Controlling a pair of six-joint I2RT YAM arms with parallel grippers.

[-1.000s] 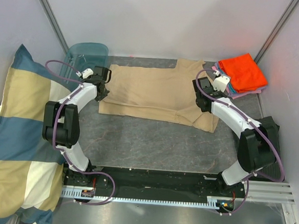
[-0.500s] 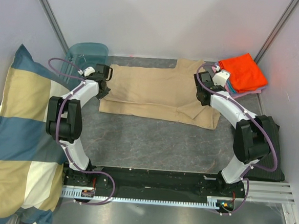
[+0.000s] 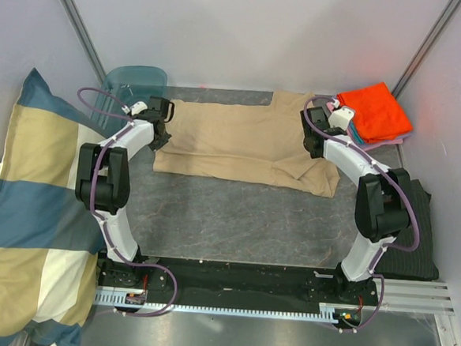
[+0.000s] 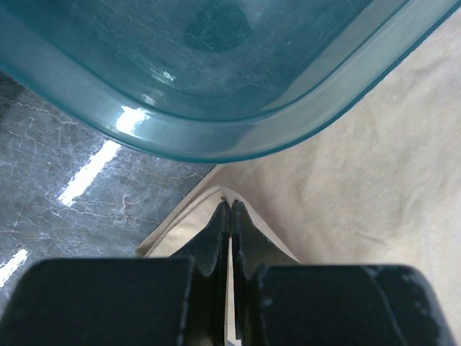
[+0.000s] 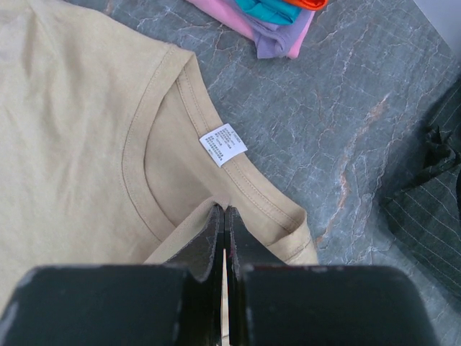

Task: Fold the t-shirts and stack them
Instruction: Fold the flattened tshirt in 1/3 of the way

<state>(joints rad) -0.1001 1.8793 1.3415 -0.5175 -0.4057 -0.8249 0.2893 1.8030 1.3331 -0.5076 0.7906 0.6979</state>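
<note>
A tan t-shirt [image 3: 240,142] lies spread across the far half of the grey table, its near part doubled over. My left gripper [image 3: 161,128] is shut on the shirt's left edge [image 4: 216,198], just in front of a teal bin. At the shirt's right end my right gripper [image 3: 310,140] is shut on a pinch of tan cloth beside the collar [image 5: 151,144], below the white label [image 5: 222,144]. A stack of folded t-shirts, orange [image 3: 375,110] on top with blue and pink [image 5: 270,32] under it, sits at the far right corner.
A clear teal bin [image 3: 134,83] [image 4: 216,79] stands at the far left, its rim close to my left fingers. A big blue-and-cream checked pillow [image 3: 30,206] fills the left side. A dark striped cloth [image 3: 417,226] [image 5: 432,194] lies at the right edge.
Both grippers have carried the held tan cloth farther from the arm bases, toward the back wall. The near edge of the shirt has drawn back with them.
</note>
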